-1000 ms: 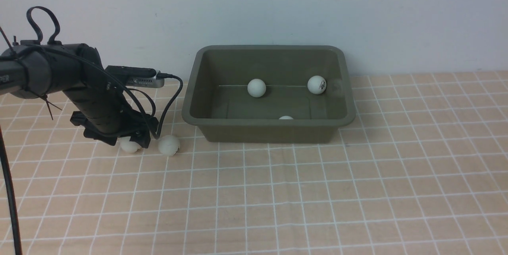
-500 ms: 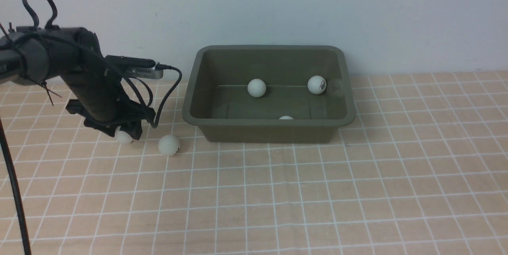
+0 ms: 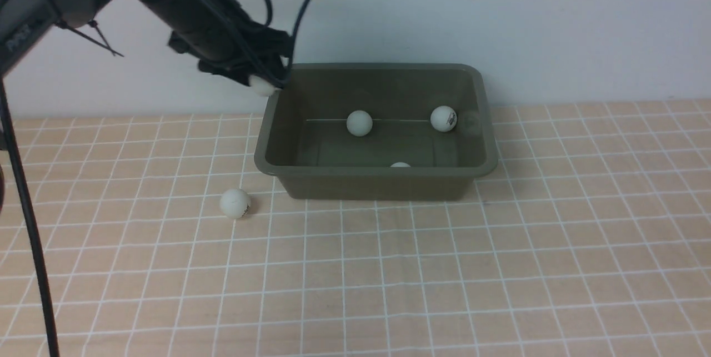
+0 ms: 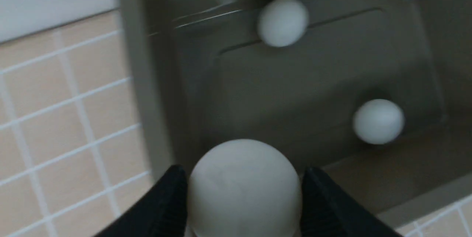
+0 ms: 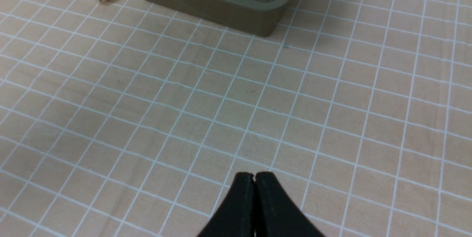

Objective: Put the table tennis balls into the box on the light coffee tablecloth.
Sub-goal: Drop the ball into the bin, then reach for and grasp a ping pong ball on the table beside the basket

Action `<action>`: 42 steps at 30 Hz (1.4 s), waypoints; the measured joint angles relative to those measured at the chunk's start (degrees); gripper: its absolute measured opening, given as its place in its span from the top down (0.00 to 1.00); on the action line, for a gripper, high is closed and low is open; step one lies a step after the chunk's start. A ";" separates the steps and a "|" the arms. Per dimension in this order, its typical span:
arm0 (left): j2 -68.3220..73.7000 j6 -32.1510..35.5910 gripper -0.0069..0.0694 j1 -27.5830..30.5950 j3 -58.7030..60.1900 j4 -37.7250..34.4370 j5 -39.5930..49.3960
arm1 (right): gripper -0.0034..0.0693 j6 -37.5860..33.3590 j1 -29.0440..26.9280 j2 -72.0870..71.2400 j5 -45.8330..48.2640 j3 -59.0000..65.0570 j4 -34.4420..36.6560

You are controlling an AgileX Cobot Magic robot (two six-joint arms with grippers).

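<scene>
left gripper (image 3: 260,83) is pinching 1 ball (image 4: 243,187) right above the box's (image 3: 377,171) left rim, right gripper (image 5: 254,182) jaws pressed together, so dropping now could clip the rim and bounce out onto the tablecloth (image 3: 500,262).

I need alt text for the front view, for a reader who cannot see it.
The left arm's tool holds a white table tennis ball in the air by the far left corner of an olive-green box. Three more balls lie inside the box, and one ball rests on the checked tan tablecloth near its front left corner.
</scene>
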 joint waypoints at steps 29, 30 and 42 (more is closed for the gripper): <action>8.49 4.62 0.37 -6.64 -0.36 -2.64 -5.41 | 0.98 0.00 0.00 0.00 1.44 0.00 0.12; 8.49 4.67 0.34 -6.64 -0.36 -2.64 -5.59 | 0.98 0.00 0.00 0.00 1.44 0.00 0.25; 6.66 4.85 0.26 -6.64 -0.36 5.78 -2.29 | 0.98 0.00 0.00 0.00 1.49 0.00 0.90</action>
